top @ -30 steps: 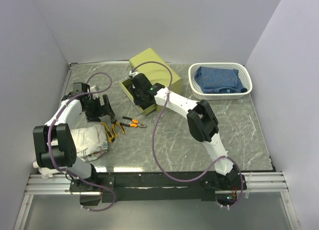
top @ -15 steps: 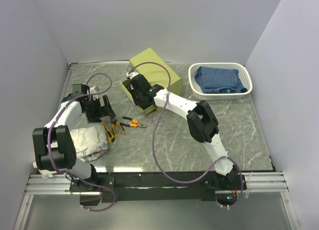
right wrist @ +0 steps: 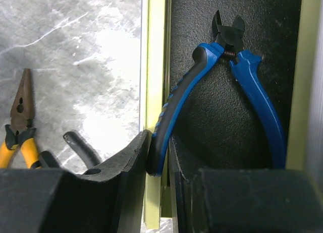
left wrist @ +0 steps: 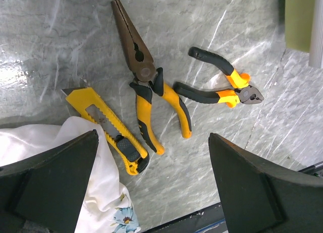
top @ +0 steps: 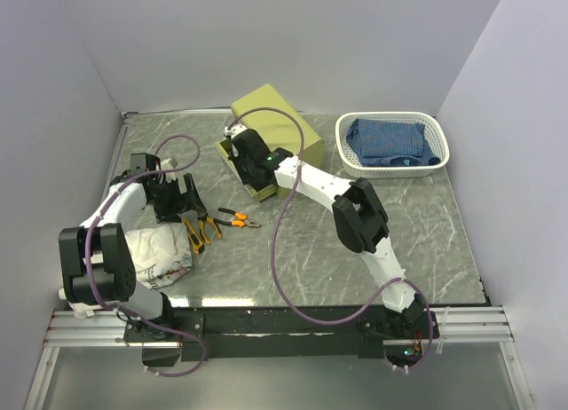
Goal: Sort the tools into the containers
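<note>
Your right gripper (right wrist: 159,153) pinching one handle of the blue pliers (right wrist: 185,89) lying in the dark drawer (right wrist: 202,132), that handle's end showing between its fingertips, your left gripper (left wrist: 151,180) hanging wide over yellow pliers (left wrist: 145,108), utility knife (left wrist: 103,123).

The grey marbled counter (top: 426,232) carried an olive cabinet (top: 271,117) at the back, a white basket (top: 390,169) near it on the right, and toward the left a crumpled white cloth (top: 160,250) touching a yellow utility knife (left wrist: 106,127), with yellow-handled pliers (left wrist: 146,86) and orange-handled cutters (left wrist: 222,89) alongside
</note>
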Tool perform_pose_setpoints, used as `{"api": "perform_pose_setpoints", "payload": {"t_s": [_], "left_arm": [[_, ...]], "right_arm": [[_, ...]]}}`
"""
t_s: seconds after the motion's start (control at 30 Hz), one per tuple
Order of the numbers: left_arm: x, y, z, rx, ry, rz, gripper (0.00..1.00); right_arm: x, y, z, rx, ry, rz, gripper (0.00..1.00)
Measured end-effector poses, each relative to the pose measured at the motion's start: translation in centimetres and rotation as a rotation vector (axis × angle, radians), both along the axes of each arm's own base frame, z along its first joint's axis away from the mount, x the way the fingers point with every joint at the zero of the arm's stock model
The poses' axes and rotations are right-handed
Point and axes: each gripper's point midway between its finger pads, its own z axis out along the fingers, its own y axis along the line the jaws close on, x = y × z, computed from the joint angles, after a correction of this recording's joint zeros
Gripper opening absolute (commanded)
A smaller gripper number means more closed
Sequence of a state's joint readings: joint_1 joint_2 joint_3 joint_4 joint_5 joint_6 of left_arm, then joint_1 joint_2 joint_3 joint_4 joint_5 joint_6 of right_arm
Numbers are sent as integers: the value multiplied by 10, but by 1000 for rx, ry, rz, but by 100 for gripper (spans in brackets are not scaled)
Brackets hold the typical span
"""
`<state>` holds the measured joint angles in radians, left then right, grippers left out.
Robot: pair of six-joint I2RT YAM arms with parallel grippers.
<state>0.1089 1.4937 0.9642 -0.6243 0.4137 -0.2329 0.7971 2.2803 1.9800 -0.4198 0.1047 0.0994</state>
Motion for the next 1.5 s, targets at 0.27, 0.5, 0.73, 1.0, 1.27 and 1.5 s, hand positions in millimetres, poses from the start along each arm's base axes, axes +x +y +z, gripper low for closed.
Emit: {"api": "perform_pose_setpoints", "payload": {"t_s": [0.27,0.5,0.73,1.0,1.27,1.5], "left_arm": [[0,0,0,0,-6,0,97],[0,-1,-1,-4,-7,-1,97],[0,-1,-1,-6,-3,14,97],[3,6,-32,15,111,59,87],[24,6,-32,2,130,67,88],[47,9,6,9,55,67,80]], "right_arm": [[15,-11,5,24,-3,-5,61],[22,-13,11,27,-33,-12,58],[20,0,26,91,-31,71,61],[-10,17,81,234,-5,218,64],[-38,-8,183,308,-180,261,67],[-53,-33,192,261,-228,266,68]]}}
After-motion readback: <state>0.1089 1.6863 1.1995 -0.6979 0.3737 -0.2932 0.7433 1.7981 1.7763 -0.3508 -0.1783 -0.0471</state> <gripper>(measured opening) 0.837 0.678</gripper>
